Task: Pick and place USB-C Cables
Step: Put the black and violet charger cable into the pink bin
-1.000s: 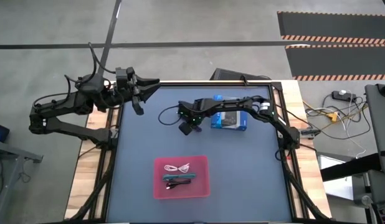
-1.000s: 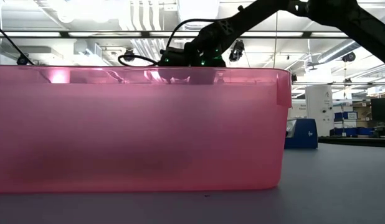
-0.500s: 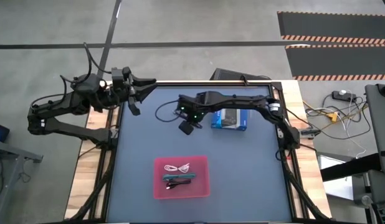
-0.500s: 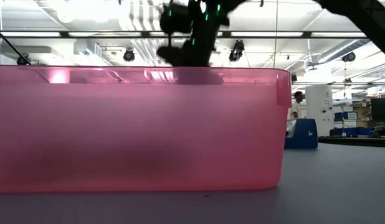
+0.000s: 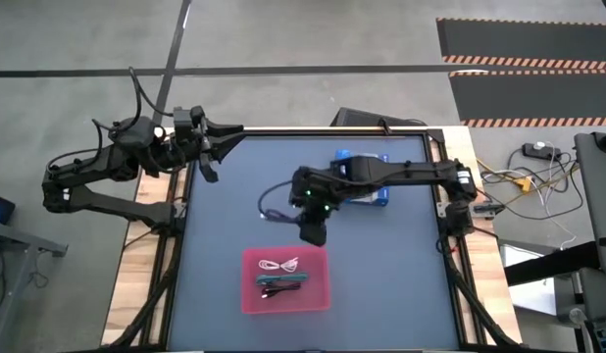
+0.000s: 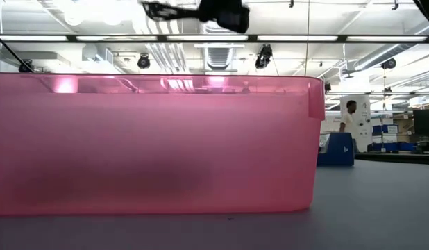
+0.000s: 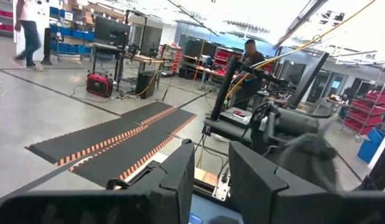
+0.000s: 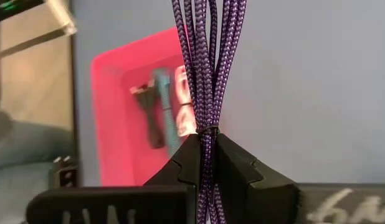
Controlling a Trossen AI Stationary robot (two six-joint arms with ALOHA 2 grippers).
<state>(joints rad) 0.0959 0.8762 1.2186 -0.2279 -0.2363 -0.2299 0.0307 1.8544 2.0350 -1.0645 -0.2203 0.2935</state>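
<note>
My right gripper hovers just beyond the far rim of the pink tray and is shut on the purple USB-C cable, whose loop trails toward the table's left. The white cable, teal cable and black cable lie on the tray floor. The right wrist view shows the purple strands with the tray beyond them. In the low view the gripper is high above the tray wall. My left gripper waits open at the table's far left corner. My right gripper pinches the purple cable's bundled strands between its two fingers, several strands together. The strands run on past the fingertips, along the fingers. The cable is lifted clear of the table, its loop slack to the gripper's left.
A blue-and-black box lies at the table's far middle, partly under the right arm. Bare dark table surface spreads right of the tray. Loose wires lie beyond the table's right edge. A person stands far off in the room.
My right gripper has travelled from beside the blue box toward the table's near edge, up to the tray's far rim, rising as it went. The purple cable has come along with it, its loop trailing on the left. My left gripper drew back slightly toward the far left corner.
</note>
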